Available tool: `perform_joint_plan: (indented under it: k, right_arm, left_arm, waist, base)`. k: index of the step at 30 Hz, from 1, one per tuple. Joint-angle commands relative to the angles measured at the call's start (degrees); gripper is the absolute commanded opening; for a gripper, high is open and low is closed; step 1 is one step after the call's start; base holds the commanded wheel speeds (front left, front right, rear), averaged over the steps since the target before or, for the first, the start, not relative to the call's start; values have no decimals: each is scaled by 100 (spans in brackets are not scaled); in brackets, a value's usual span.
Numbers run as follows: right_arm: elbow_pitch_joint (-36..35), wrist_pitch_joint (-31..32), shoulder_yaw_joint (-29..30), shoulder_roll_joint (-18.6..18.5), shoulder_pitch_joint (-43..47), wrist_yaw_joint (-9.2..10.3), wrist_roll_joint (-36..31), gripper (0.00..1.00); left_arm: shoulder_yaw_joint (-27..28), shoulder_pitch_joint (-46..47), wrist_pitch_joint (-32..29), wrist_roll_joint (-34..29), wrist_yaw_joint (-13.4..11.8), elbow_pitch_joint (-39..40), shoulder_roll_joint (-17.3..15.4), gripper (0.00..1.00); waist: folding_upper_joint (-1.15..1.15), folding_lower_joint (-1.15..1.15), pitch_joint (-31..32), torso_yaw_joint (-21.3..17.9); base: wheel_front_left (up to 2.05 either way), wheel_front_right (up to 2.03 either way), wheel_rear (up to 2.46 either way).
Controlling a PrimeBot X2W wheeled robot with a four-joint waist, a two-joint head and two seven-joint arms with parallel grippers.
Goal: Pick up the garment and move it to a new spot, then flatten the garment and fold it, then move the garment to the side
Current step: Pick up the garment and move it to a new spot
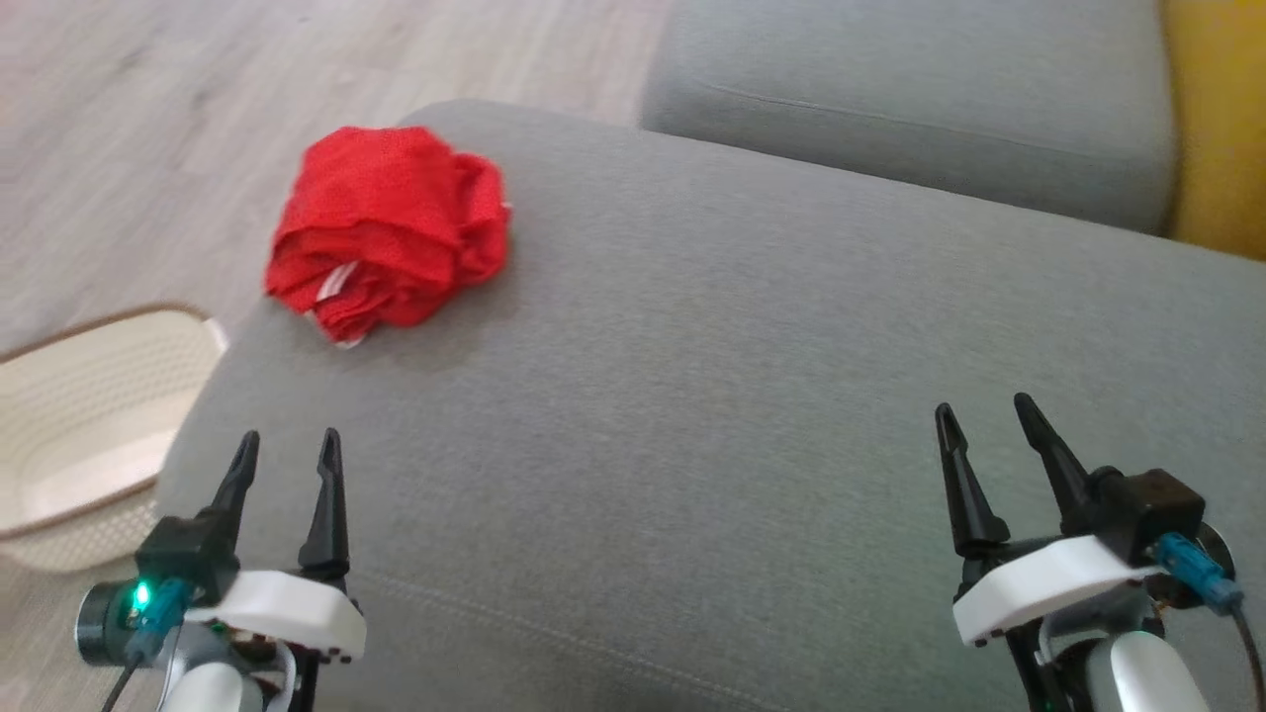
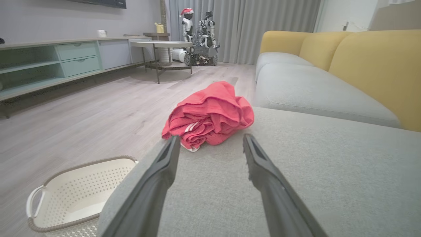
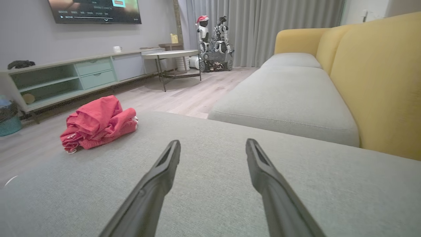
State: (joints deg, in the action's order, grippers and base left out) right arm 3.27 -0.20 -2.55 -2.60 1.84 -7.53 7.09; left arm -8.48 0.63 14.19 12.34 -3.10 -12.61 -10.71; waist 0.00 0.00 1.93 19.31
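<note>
The garment (image 1: 386, 232) is a crumpled red heap with a bit of white trim, lying near the far left corner of the grey sofa cushion (image 1: 742, 396). My left gripper (image 1: 289, 445) hovers open at the lower left of the head view, well short of the heap, nothing between its fingers. In the left wrist view the garment (image 2: 209, 115) sits just beyond the open left gripper (image 2: 212, 140). My right gripper (image 1: 984, 407) is open at the lower right, far from the cloth. From the right wrist, the garment (image 3: 97, 123) lies off to the left of the right gripper (image 3: 213, 144).
A cream perforated basket (image 1: 89, 425) stands on the wooden floor left of the cushion's edge. A second grey seat cushion (image 1: 910, 109) and yellow backrest (image 1: 1221, 129) lie beyond. Across the room stand a low cabinet (image 2: 65, 62), a round table (image 2: 161, 44) and another robot (image 2: 200, 36).
</note>
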Motion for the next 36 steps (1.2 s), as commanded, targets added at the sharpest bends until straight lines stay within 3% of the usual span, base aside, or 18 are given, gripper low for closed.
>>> perform_joint_plan:
  k: [1, 24, 36]
  right_arm:
    - [-218, -11, -140, -28, -205, 4, 49, 100]
    - [-266, 69, -134, -28, -233, 4, 37, 100]
    - [-880, 490, -60, -111, -834, 4, -331, 100]
  left_arm:
    - [220, 244, 9, 45, -35, 220, -131, 100]
    - [169, 309, -6, 177, -119, 304, -141, 100]
    - [233, 1714, 18, 368, 64, 65, -134, 100]
  waist:
    - [0, 0, 2, 196]
    - [0, 0, -130, 293]
    - [0, 0, -1454, 62]
  base:
    - [0, 0, 0]
    - [0, 0, 0]
    - [0, 0, 0]
